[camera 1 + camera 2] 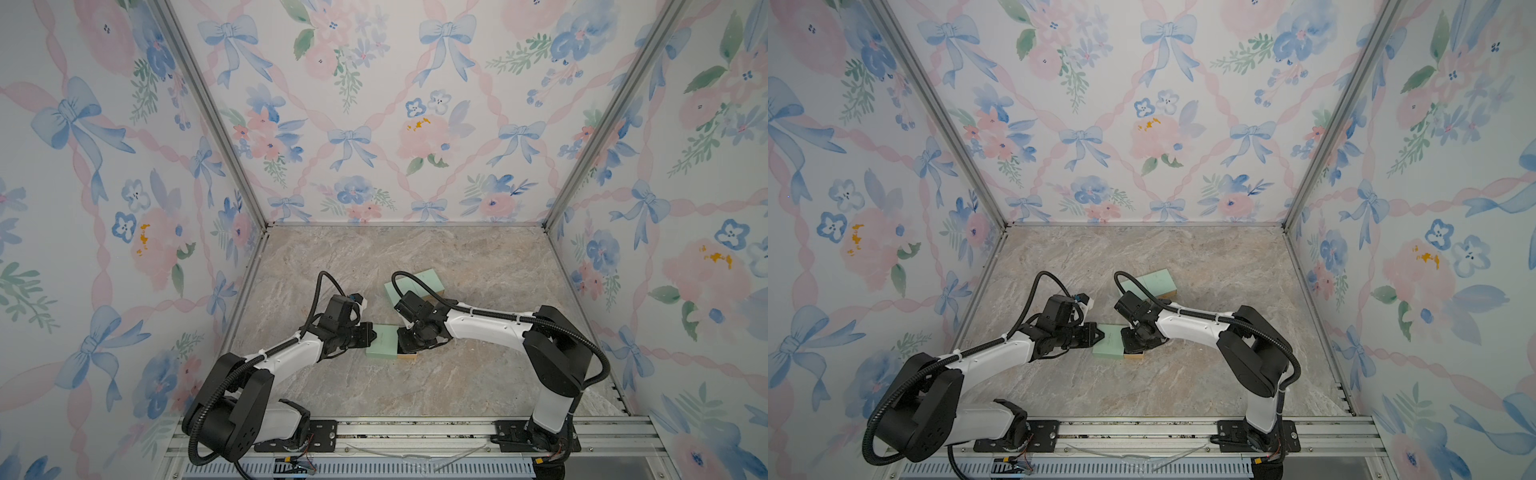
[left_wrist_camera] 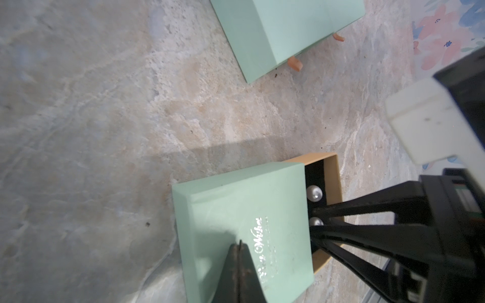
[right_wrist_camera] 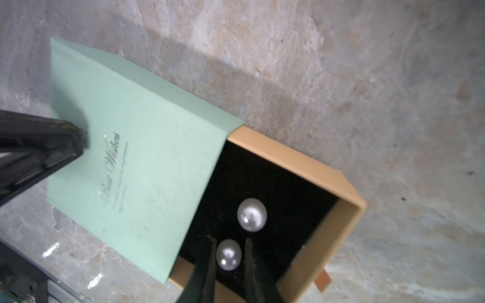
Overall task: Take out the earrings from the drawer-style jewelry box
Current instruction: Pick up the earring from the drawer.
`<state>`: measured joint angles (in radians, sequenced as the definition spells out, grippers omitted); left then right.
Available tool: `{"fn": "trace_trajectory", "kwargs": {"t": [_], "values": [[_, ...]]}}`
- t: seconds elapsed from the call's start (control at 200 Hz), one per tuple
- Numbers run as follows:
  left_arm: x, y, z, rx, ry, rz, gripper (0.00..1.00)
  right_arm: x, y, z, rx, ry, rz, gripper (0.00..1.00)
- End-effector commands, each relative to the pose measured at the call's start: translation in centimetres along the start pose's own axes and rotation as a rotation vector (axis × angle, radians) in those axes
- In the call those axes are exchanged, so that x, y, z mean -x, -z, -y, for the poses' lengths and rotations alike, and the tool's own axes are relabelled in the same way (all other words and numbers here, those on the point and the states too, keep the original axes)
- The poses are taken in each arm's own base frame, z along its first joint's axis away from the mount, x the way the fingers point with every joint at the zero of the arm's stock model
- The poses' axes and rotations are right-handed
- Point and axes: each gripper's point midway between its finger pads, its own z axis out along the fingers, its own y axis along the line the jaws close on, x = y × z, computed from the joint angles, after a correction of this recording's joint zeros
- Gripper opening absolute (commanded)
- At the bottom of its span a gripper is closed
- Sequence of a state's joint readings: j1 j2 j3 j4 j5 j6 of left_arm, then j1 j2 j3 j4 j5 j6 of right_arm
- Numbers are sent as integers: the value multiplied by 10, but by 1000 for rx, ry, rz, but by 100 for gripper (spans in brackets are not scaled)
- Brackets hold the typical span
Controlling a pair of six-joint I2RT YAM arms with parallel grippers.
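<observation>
The drawer-style jewelry box has a mint-green sleeve and a tan drawer slid partly out, lined in black. Two pearl earrings lie in the drawer. My right gripper reaches into the drawer, its fingers closed against the sides of the nearer earring. The other earring lies free just beyond it. My left gripper is shut, with its tip pressed on top of the sleeve. Both earrings also show in the left wrist view, beside the sleeve's edge.
A second mint-green box with orange pull tabs lies behind the right arm on the marble tabletop. Floral walls close in three sides. An aluminium rail runs along the front edge.
</observation>
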<state>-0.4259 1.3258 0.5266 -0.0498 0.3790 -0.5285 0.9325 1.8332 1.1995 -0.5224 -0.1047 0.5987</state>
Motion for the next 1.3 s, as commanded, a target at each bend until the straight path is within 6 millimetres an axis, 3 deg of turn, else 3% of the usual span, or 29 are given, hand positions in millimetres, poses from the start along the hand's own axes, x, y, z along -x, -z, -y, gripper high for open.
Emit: {"fn": "trace_trajectory", "kwargs": {"t": [0.0,0.36,1.295], "values": [[-50,-6,-54,216,81,-141,0,-1,-3,-4,6,-4,-14,21],[-51,-7,-55,219,82,-144,0,-2,-4,-3,5,-7,-14,16],[-52,-7,-56,222,82,-146,0,5,20,4,51,-40,52,11]]}}
